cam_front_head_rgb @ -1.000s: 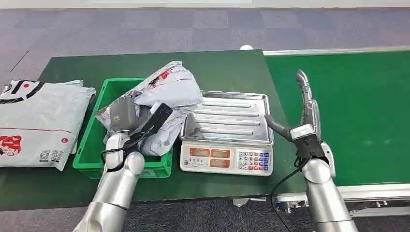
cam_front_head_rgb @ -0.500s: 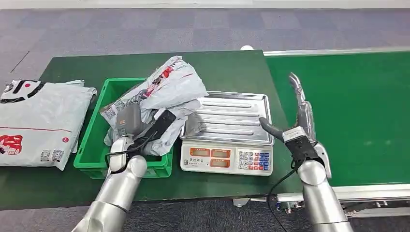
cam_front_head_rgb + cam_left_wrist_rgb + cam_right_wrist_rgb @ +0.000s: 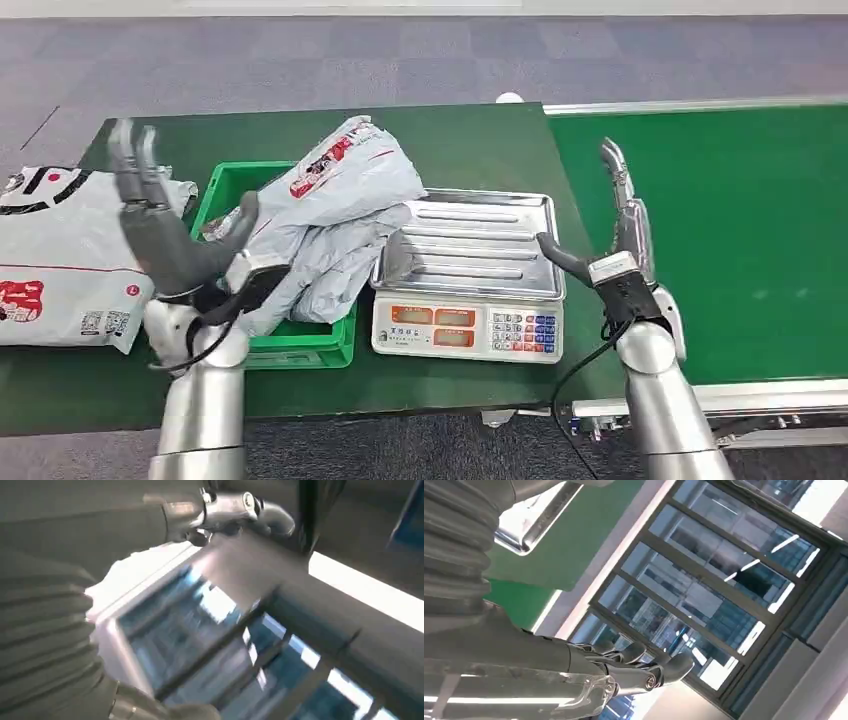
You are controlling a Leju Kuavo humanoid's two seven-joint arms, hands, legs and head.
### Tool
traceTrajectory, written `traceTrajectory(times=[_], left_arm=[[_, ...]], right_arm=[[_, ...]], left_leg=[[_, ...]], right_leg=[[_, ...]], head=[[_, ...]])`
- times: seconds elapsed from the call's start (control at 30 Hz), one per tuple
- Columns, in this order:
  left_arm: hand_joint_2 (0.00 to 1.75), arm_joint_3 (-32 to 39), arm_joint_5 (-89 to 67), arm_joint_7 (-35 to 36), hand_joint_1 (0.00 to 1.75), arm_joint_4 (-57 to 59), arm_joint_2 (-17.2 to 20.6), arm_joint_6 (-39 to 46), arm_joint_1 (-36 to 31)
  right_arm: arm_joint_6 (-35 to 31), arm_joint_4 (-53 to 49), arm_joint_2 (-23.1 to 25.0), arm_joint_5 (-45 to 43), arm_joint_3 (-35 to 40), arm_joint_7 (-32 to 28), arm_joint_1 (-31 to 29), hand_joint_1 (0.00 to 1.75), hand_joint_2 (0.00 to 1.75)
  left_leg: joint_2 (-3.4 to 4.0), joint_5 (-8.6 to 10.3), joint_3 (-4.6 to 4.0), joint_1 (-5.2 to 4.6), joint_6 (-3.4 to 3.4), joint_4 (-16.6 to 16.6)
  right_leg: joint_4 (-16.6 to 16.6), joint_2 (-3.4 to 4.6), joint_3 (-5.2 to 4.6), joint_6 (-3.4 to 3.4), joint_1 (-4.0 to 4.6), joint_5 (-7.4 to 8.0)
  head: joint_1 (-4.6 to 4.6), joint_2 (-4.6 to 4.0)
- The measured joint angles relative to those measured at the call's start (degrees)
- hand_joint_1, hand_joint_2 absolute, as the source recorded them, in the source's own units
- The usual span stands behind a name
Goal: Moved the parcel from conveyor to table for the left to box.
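On the dark green table (image 3: 460,130) you see your left hand (image 3: 165,245) raised, fingers apart and empty, beside the green plastic crate (image 3: 300,345) where the crumpled grey plastic parcel (image 3: 335,215) lies, overhanging the silver-trayed scale (image 3: 470,290); your right hand (image 3: 615,235) stands empty, fingers apart.

You have digital scale (image 3: 468,290) at counter's near edge, steel pan on top, orange displays and keypad facing you. Flat grey mailer bags (image 3: 75,250) lie at far left of counter, red and black print showing. Small white round object (image 3: 510,98) sits at counter's far edge.
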Motion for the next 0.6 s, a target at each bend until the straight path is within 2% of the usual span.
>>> traceTrajectory(times=[0.3, 0.6], left_arm=[[0.0, 2.42, 13.02, -0.93, 0.0, -20.02, -0.17, 0.0, 0.84], [0.0, 2.68, 13.44, -0.93, 0.0, -25.16, -0.17, -0.04, 0.92]], right_arm=[[-0.44, 0.15, -0.02, -1.66, 0.0, -0.17, -0.1, 0.0, 1.75], [-0.46, 0.15, -0.02, -1.75, 0.02, -0.22, -0.1, 0.0, 1.75]], left_leg=[[-0.06, 0.01, 0.0, 0.05, -0.01, 0.0], [-0.05, 0.01, 0.0, 0.04, -0.01, 0.01]], right_leg=[[0.0, -0.06, 0.02, -0.02, 0.04, -0.02], [-0.01, -0.06, 0.03, -0.03, 0.04, -0.02]], head=[[0.02, 0.0], [0.02, 0.0]])
